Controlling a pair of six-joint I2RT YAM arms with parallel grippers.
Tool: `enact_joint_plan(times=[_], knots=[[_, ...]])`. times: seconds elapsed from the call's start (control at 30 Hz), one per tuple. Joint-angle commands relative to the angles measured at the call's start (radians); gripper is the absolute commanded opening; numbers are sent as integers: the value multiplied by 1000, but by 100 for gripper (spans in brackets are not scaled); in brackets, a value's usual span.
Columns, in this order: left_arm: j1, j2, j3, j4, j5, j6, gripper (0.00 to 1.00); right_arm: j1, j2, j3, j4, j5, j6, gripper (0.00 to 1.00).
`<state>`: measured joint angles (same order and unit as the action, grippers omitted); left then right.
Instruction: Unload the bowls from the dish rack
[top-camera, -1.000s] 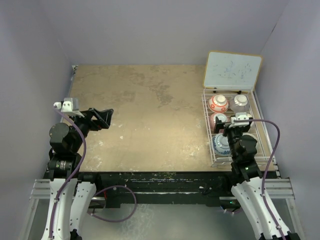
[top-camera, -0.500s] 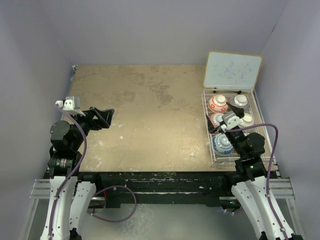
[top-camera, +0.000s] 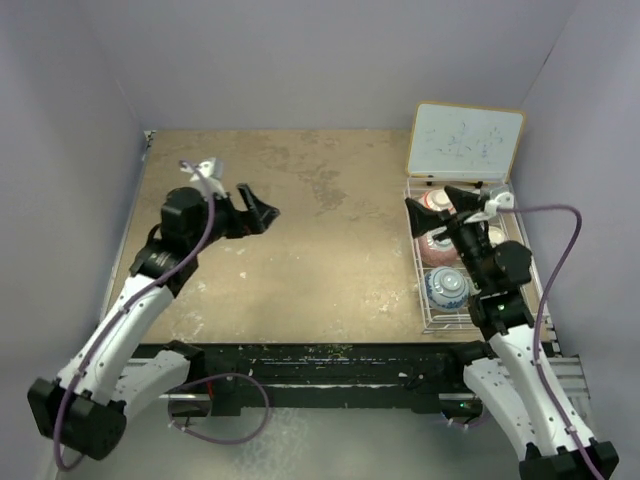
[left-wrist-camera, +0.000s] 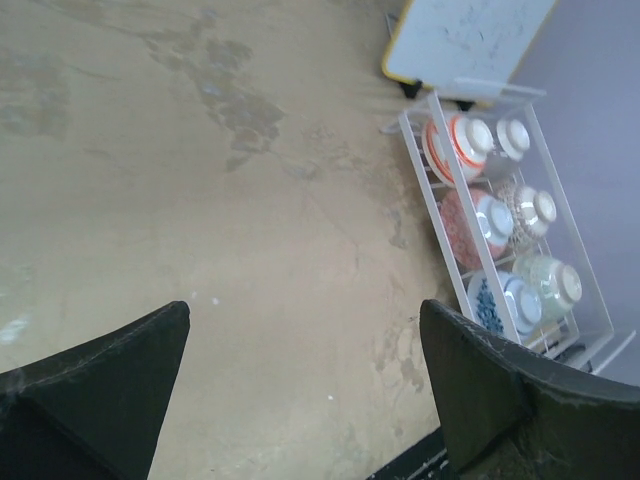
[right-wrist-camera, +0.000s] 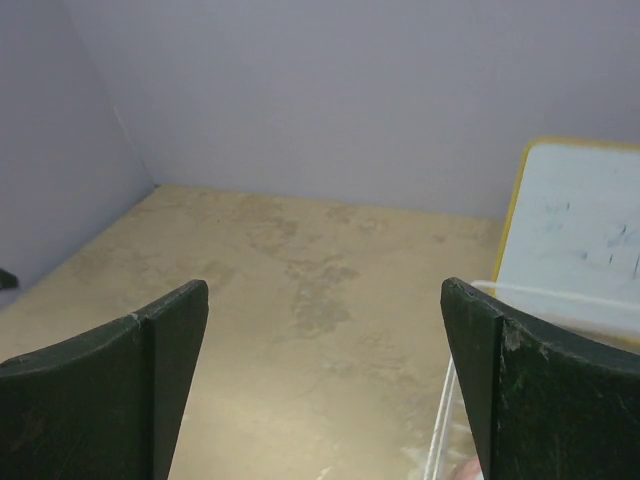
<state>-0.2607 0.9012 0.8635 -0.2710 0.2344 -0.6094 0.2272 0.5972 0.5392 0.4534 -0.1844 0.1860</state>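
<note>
The dish rack (top-camera: 417, 275) sits at the right edge of the bench (top-camera: 300, 260), just in front of a whiteboard (top-camera: 465, 140). The right gripper (top-camera: 437, 205) hangs over the rack's far end, fingers spread wide and empty. The left gripper (top-camera: 258, 207), also apart and empty, is well away over mid-bench. The rack holds six bowls (left-wrist-camera: 500, 300) in two rows of three.

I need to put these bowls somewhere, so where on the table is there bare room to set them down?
Bare: the brown tabletop between the white wire dish rack and the left wall. Crowded: the rack itself, packed with six small ceramic bowls, and the orange-framed whiteboard standing just behind it.
</note>
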Motion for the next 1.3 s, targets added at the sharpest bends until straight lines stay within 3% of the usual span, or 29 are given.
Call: enact_joint_plan(times=[0.0, 0.13, 0.23, 0.33, 0.47, 0.97, 1.27], knots=[[-243, 137, 132, 75, -225, -7, 100, 0, 69, 265, -367, 193, 278, 100], [-423, 317, 231, 112, -352, 2, 99, -2, 123, 432, -681, 477, 261, 100], [-502, 426, 301, 137, -396, 8, 99, -2, 126, 459, -836, 800, 429, 100], [-538, 504, 330, 198, -384, -12, 99, -2, 153, 476, -845, 755, 330, 100], [-589, 629, 407, 237, -409, -22, 98, -2, 212, 519, -936, 754, 406, 100], [-685, 1061, 753, 262, -379, -85, 96, -2, 96, 422, -1000, 738, 466, 100], [-691, 1145, 688, 592, -255, -97, 90, -2, 44, 384, -980, 706, 439, 97]])
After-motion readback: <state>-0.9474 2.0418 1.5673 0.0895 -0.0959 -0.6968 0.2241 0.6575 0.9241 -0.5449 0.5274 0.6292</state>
